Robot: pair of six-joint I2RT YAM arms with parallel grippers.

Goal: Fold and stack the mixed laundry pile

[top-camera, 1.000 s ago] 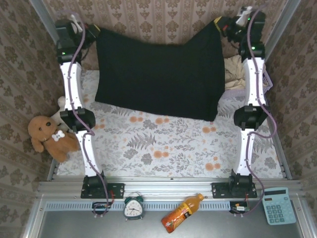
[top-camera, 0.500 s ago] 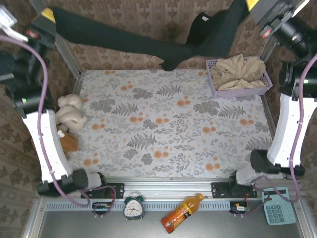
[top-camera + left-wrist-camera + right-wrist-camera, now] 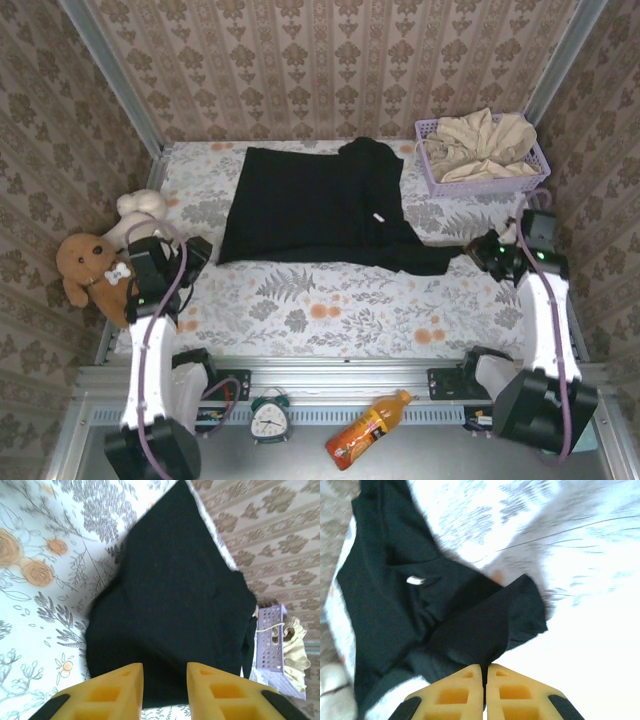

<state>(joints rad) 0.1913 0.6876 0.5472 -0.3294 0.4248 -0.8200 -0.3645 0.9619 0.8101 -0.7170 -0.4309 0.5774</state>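
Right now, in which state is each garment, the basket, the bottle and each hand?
black T-shirt: spread flat on the table, one sleeve stretched out sideways.
beige garment: crumpled, inside the basket.
basket: upright, holding the beige garment.
orange bottle: lying on its side.
left hand: open, above the table, just left of the black T-shirt.
right hand: shut on the stretched sleeve.

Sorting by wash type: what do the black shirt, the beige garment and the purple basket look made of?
The black T-shirt: soft matte knit, probably cotton; it lies limp and wrinkled. The beige garment: thin cloth, crumpled; fibre unclear. The basket: rigid lavender plastic, moulded mesh holes.
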